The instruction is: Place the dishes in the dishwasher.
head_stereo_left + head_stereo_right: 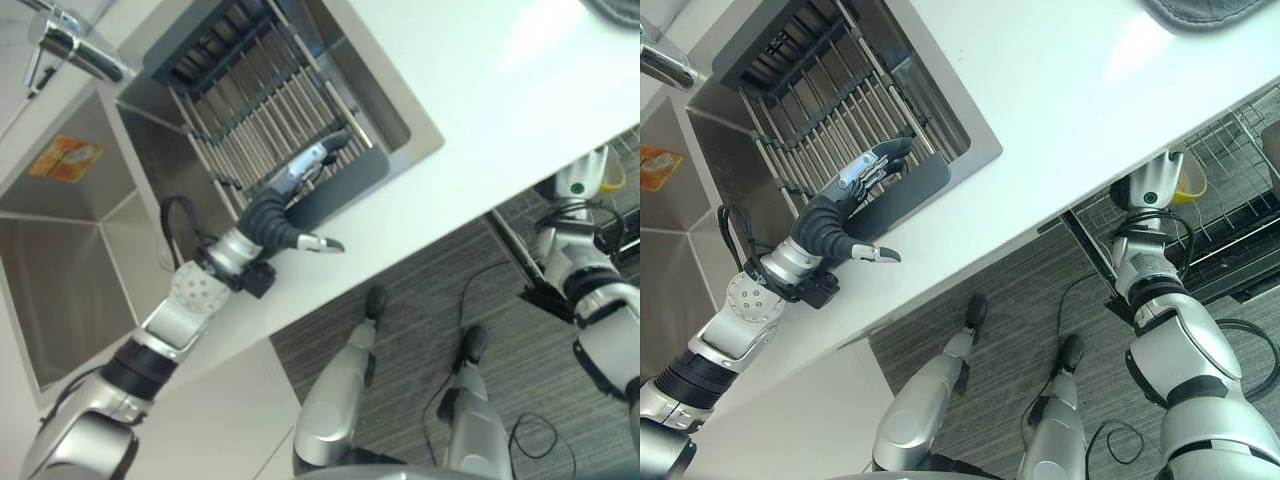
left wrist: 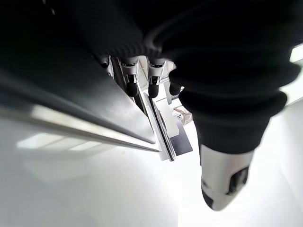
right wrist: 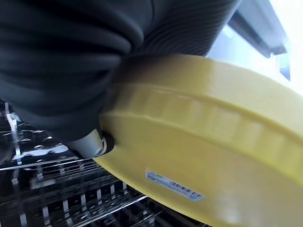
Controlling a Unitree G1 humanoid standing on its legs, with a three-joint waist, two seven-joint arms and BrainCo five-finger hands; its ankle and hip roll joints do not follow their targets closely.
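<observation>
Yellow is what you see in your right hand (image 1: 1152, 190): a yellow bowl (image 3: 213, 146) held against the palm with the thumb curled round its rim, over the wire dishwasher rack (image 1: 1230, 215) below the white counter (image 1: 1060, 110). Your left hand (image 1: 855, 195) reaches over the counter's edge, its straight fingers (image 1: 310, 160) beside the dark end panel of the drying rack (image 1: 270, 100) set in the steel sink (image 1: 70, 250), thumb spread apart above the counter.
</observation>
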